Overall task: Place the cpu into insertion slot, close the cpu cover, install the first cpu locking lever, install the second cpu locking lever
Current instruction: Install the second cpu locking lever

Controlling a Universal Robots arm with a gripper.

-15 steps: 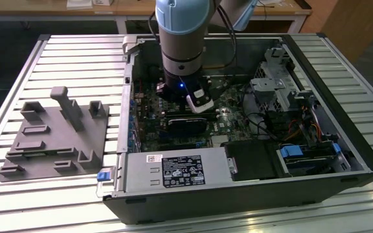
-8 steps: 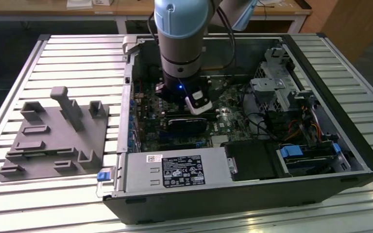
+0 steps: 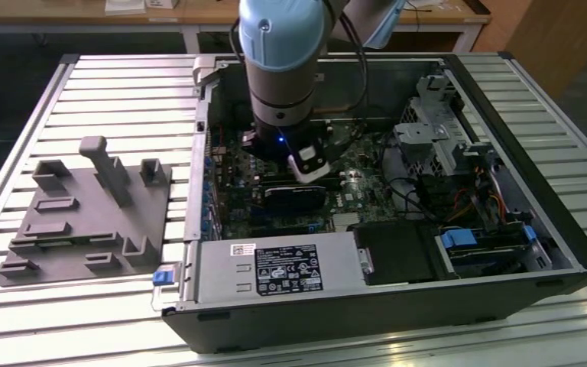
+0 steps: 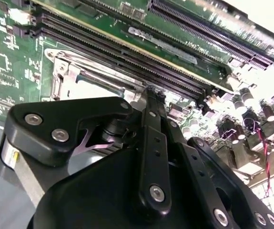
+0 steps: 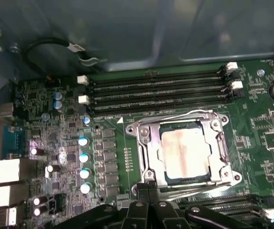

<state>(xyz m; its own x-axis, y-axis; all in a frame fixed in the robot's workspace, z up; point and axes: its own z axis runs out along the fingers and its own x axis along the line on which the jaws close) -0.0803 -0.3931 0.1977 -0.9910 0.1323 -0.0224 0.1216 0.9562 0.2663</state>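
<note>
At centre-right of the first wrist view the cpu (image 5: 183,151) lay in the insertion slot (image 5: 148,160), the cpu cover (image 5: 222,157) down over it. The gripper (image 5: 148,187) — fingers together — touched the socket's edge; whether the levers were latched was unclear.

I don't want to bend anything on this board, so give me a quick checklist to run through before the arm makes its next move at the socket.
1. The cpu sits in the insertion slot, pale face up: ok.
2. The cpu cover is down around the chip: ok, it frames the chip in the first wrist view.
3. Locking levers latched: cannot tell; a wire lever shows along the socket edge by the memory slots.
4. The gripper is at the socket's edge: ok.
5. Whether the fingers touch a lever: cannot tell.
</note>
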